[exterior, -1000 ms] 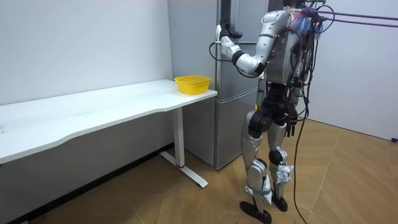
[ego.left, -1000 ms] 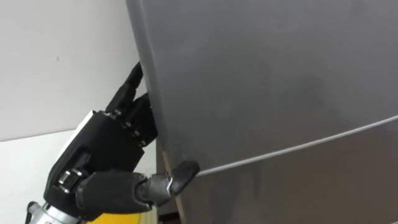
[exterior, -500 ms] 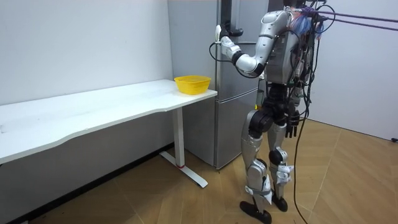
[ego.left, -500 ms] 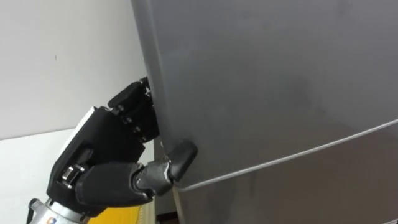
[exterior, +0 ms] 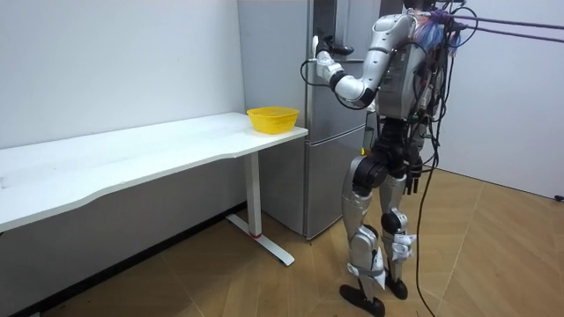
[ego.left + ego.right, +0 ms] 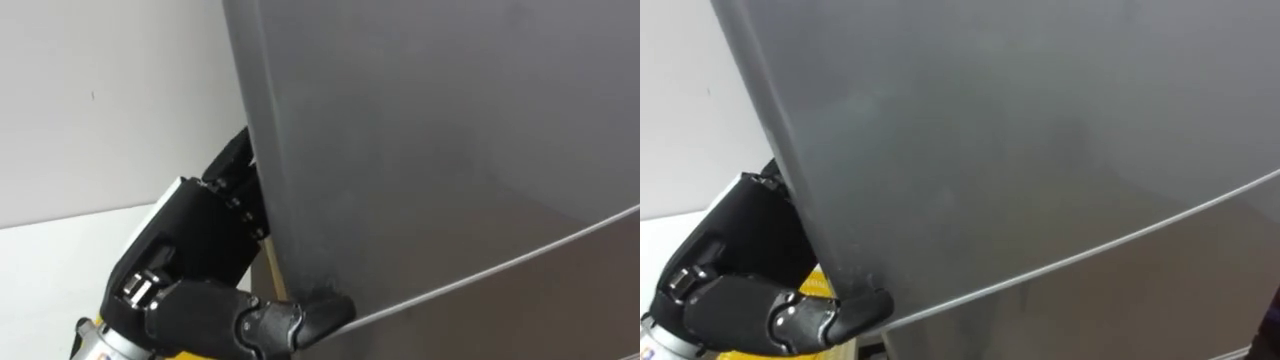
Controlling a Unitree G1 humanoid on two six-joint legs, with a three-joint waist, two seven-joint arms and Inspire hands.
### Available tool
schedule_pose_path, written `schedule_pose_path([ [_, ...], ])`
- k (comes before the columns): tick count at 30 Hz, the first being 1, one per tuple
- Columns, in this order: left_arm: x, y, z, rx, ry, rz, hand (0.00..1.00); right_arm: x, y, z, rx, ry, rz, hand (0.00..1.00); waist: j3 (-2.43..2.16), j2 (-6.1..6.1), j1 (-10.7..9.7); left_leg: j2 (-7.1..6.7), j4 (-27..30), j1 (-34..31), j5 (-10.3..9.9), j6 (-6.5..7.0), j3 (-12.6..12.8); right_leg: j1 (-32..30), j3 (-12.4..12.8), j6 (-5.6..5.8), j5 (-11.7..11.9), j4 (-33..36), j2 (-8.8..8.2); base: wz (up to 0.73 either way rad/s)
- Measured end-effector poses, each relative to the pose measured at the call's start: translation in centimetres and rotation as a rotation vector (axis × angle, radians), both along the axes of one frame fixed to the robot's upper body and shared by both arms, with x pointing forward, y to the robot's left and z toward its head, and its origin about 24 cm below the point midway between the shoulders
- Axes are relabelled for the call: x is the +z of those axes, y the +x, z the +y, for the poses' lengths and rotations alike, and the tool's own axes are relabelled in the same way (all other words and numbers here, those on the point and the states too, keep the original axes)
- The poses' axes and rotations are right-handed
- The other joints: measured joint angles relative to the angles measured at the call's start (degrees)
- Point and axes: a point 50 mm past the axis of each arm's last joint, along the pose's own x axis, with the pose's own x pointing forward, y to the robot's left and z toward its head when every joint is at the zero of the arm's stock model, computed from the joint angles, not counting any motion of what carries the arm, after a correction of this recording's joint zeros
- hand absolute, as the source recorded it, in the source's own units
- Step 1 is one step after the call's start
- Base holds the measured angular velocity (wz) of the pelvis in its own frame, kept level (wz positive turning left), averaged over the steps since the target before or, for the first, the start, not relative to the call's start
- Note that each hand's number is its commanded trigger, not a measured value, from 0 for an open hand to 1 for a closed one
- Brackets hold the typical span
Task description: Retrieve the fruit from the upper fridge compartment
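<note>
1. The robot stands upright on the wood floor (image 5: 264, 282), close before a tall grey metal fridge (image 5: 330, 158) that fills the corner beside a white wall (image 6: 100, 100).
2. The fridge's smooth grey upper door (image 6: 450, 150) takes up most of both eye views. A thin pale seam slants across beneath it, and under the seam lies the top of the grey lower door (image 6: 560, 310).
3. The black left hand (image 6: 190, 260) is raised to the upper door's left edge, just above the seam. It reaches round that edge, and part of it is hidden behind the door, so whether it grips the door cannot be told.
4. A narrow pale strip shows along the door's edge next to the hand. It is not clear whether the door is ajar or shut.
5. The fridge's inside is hidden behind the doors, so what it holds cannot be seen.
6. In the room view, a long white table (image 5: 132, 158) runs along the wall up to the fridge's side. At the end nearest the fridge sits a round yellow plastic bowl (image 5: 273, 118) – from this angle its inside cannot be seen.
7. A sliver of the same yellow shows just below the left hand in the eye views.
</note>
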Motion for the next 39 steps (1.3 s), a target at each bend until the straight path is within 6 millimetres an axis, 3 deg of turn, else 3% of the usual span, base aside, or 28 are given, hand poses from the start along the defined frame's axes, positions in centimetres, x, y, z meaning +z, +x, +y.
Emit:
schedule_pose_path([
  [10, -0.1, -0.1, -0.7, -0.059, 0.000, 0.000, 0.00, 0.1, 0.1, -0.2, 0.010, -0.005, 0.010, 0.00, 0.41, 0.86, -0.36, -0.07, -0.02, -0.85, 0.14, 0.80, 0.02, -0.08, -0.07, 0.21, 0.61, 0.59, -0.25, 0.02],
  [19, 0.1, -0.6, -1.8, -0.115, 0.005, -0.012, 0.00, 0.0, -0.3, -0.2, 0.011, 0.006, 0.032, 0.00, 0.41, 0.72, -0.53, -0.32, 0.27, -1.18, 0.34, 1.20, 0.14, -0.27, 0.10, 0.46, 0.72, 0.73, -0.68, 0.06],
  [28, -0.1, -1.0, -2.8, -0.201, -0.011, -0.015, 0.00, 0.0, -0.4, -0.3, -0.006, 0.025, 0.040, 0.00, 0.30, 0.56, -1.06, -0.01, 0.87, -1.63, 0.16, 1.57, 1.86, -1.18, 0.94, 0.81, 0.99, 0.84, -0.76, -0.02],
  [29, -0.1, -1.1, -3.0, -0.220, -0.020, -0.010, 0.00, 0.0, -0.5, -0.3, -0.011, 0.026, 0.041, 0.00, 0.51, 0.22, -1.54, -0.01, 0.87, -1.63, 0.12, 1.64, 1.92, -1.20, 1.15, 0.89, 1.08, 0.83, -0.76, -0.05],
  [30, -0.1, -1.1, -3.4, -0.240, -0.017, -0.014, 0.00, 0.0, -0.4, -0.3, -0.011, 0.027, 0.039, 0.00, 0.36, 0.39, -1.82, -0.01, 0.87, -1.63, 0.09, 1.69, 2.11, -1.29, 1.54, 0.95, 1.15, 0.84, -0.74, -0.09],
  [35, 1.0, -1.4, -5.7, -0.372, -0.004, -0.080, 0.00, 0.0, -0.5, -0.3, -0.008, 0.027, 0.042, 0.00, 0.50, 0.14, -2.63, -0.01, 0.63, -1.82, -0.01, 1.89, 3.15, -1.97, 3.00, 1.12, 1.46, 0.88, -0.70, -0.13],
  [39, 1.8, -2.2, -8.3, -0.561, 0.040, -0.153, 0.00, 0.1, -0.4, -0.4, 0.004, 0.025, 0.035, 0.00, 0.28, 0.55, -3.52, 0.12, -0.14, -1.20, -0.01, 1.90, 4.87, -2.04, 4.70, 1.13, 1.62, 0.82, -0.57, -0.21],
])
